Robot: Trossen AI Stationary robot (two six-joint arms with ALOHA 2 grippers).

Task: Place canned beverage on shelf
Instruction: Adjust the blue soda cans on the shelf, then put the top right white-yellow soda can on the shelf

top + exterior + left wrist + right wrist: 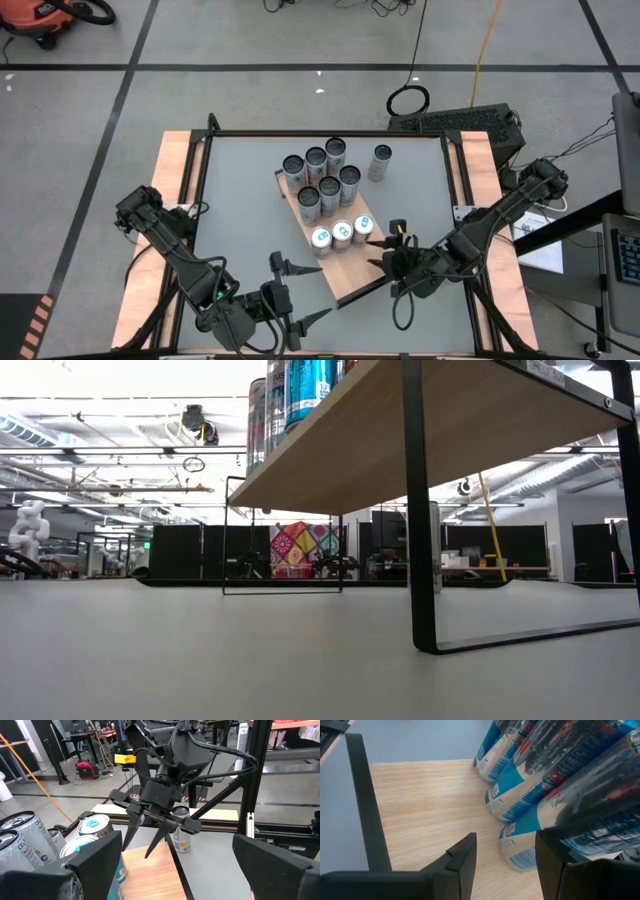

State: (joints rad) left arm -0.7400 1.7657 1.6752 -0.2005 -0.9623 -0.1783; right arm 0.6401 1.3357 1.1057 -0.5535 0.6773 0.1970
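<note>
- Right gripper (385,252): fingers spread apart, gripping nothing, over the shelf's (345,274) bare near end, just beside the row of three blue cans (342,233).
- Left gripper (298,292): fingers apart, empty, over open grey table (240,200) beside the shelf's long edge.
- One lone can (379,163) stands off the shelf, well beyond both grippers.

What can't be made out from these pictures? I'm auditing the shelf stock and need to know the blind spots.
- Low view: the shelf shows only its underside, and the cans are cut off by the top edge.
- Right wrist view: the blue-and-white cans are cropped and their upper parts blurred, so no label is readable.
- Left wrist view: the right gripper partly hides the lone can standing off the shelf.
</note>
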